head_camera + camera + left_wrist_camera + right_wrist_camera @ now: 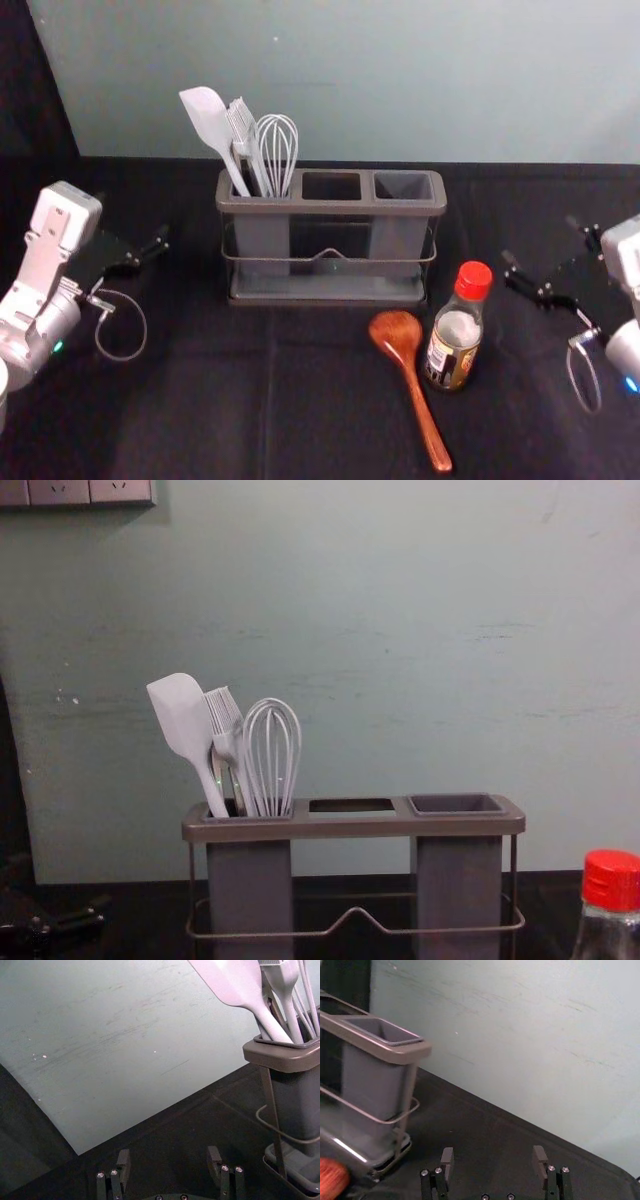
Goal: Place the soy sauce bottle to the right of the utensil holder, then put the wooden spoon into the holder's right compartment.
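The grey utensil holder (330, 208) stands upright at the back; its left compartment holds white utensils, and its middle and right compartments (458, 804) are empty. In front of its right end is the red-capped soy sauce bottle (455, 340), upright. The wooden spoon (411, 380) lies just left of the bottle, bowl toward the holder. Left of the holder, my left gripper (133, 217) is open with nothing between its fingers, as the left wrist view shows of this gripper (169, 1160). My right gripper (540, 240), right of holder and bottle, is likewise open and empty in its wrist view (493, 1157).
White utensils, a spatula (210, 122), a brush (243, 130) and a whisk (278, 145), rise above the holder's left end. A pale wall (400, 630) stands behind the black-covered table (200, 400). Cable loops hang near both wrists.
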